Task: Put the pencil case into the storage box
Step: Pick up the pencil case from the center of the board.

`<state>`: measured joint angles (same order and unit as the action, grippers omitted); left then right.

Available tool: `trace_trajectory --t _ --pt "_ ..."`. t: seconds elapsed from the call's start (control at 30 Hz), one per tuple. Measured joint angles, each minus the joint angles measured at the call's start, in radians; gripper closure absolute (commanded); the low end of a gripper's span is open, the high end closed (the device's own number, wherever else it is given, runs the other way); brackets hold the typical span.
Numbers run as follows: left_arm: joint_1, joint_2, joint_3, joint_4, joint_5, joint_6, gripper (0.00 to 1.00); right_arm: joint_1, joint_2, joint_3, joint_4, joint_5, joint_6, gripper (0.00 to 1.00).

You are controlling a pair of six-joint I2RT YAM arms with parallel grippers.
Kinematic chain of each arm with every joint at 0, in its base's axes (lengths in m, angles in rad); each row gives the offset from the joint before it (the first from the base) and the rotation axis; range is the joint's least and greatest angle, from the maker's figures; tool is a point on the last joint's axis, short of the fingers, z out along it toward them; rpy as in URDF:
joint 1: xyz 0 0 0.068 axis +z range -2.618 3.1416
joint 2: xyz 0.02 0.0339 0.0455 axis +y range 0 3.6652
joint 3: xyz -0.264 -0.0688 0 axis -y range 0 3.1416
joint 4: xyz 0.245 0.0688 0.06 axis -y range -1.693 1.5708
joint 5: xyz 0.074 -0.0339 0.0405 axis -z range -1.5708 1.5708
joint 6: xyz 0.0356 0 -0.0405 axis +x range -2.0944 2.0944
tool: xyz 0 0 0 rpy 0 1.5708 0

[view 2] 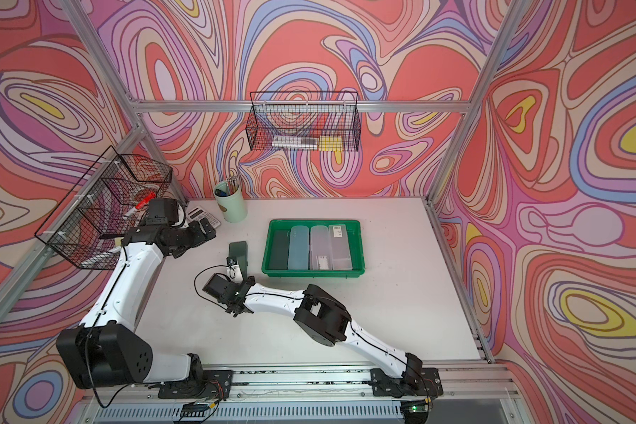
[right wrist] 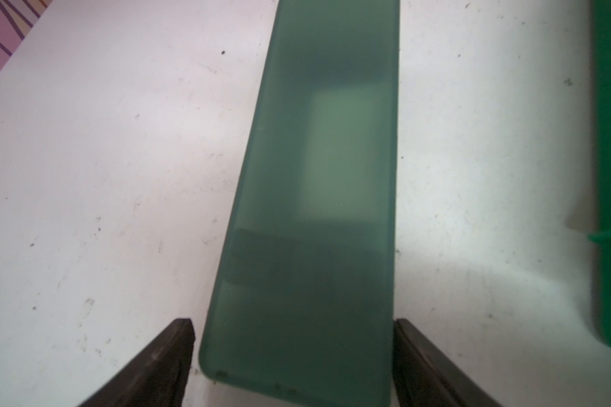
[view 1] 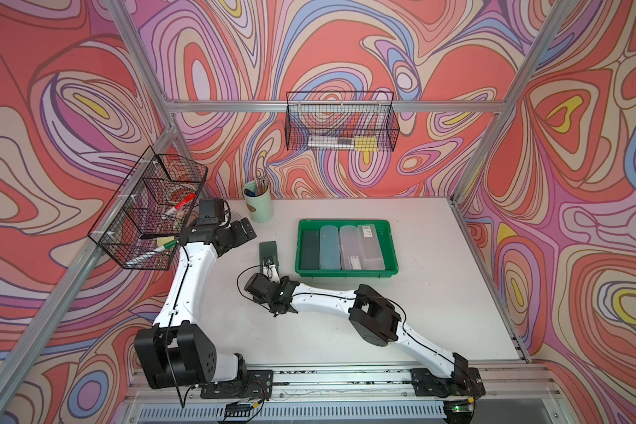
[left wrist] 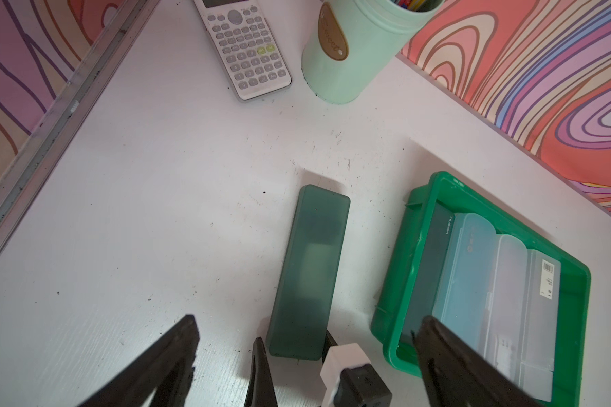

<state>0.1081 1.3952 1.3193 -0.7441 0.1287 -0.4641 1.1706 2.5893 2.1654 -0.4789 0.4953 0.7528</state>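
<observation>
Four cases (view 1: 346, 246) already lie in the storage box (view 1: 346, 221). The last pencil case (view 1: 268, 249) lies on the table (view 1: 346, 330) beside it. The right gripper (right wrist: 293, 322) has its jaws astride the near end, apparently not yet clamped. The left gripper (left wrist: 307, 320) has its jaws wide apart.

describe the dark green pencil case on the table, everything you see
The pencil case is a long, flat box of frosted dark green plastic, shapes showing faintly through. It lies on the white table beside the storage box, not touching it. The right pincer straddles one end, a gap at one finger.
</observation>
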Motion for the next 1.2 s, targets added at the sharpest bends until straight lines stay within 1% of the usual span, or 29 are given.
trace_trajectory --t 0.33,0.47,0.67,0.73,0.77,0.8,0.83,0.87,1.07,1.2 --pt "0.000 -0.031 -0.006 0.000 -0.001 -0.007 0.01 0.003 0.011 -0.001 0.008 0.042 0.010 0.28" --pt "0.000 -0.033 -0.006 0.000 -0.002 -0.007 0.01 0.008 -0.033 -0.094 0.071 0.061 0.003 0.29" --pt "0.000 -0.034 -0.012 -0.001 -0.005 -0.008 0.01 0.008 -0.129 -0.261 0.134 0.046 -0.015 0.31" --pt "0.000 -0.037 -0.021 -0.002 -0.005 -0.013 0.01 0.008 -0.156 -0.310 0.154 0.032 -0.028 0.30" --pt "0.000 -0.040 -0.026 -0.001 -0.004 -0.015 0.01 0.007 -0.166 -0.325 0.160 0.025 -0.035 0.26" --pt "0.000 -0.042 -0.029 -0.001 -0.004 -0.018 0.01 0.007 -0.172 -0.333 0.163 0.017 -0.041 0.19" --pt "0.000 -0.047 -0.032 -0.002 -0.004 -0.020 0.01 0.005 -0.174 -0.335 0.162 0.002 -0.053 0.16" --pt "0.000 -0.050 -0.032 -0.003 -0.003 -0.023 0.01 0.003 -0.174 -0.335 0.163 -0.004 -0.061 0.15" --pt "0.000 -0.060 -0.032 -0.003 0.000 -0.031 0.01 -0.002 -0.172 -0.308 0.128 -0.043 -0.070 0.13" --pt "0.000 -0.060 -0.032 -0.003 0.000 -0.031 0.01 -0.003 -0.130 -0.224 0.061 -0.044 -0.070 0.15"
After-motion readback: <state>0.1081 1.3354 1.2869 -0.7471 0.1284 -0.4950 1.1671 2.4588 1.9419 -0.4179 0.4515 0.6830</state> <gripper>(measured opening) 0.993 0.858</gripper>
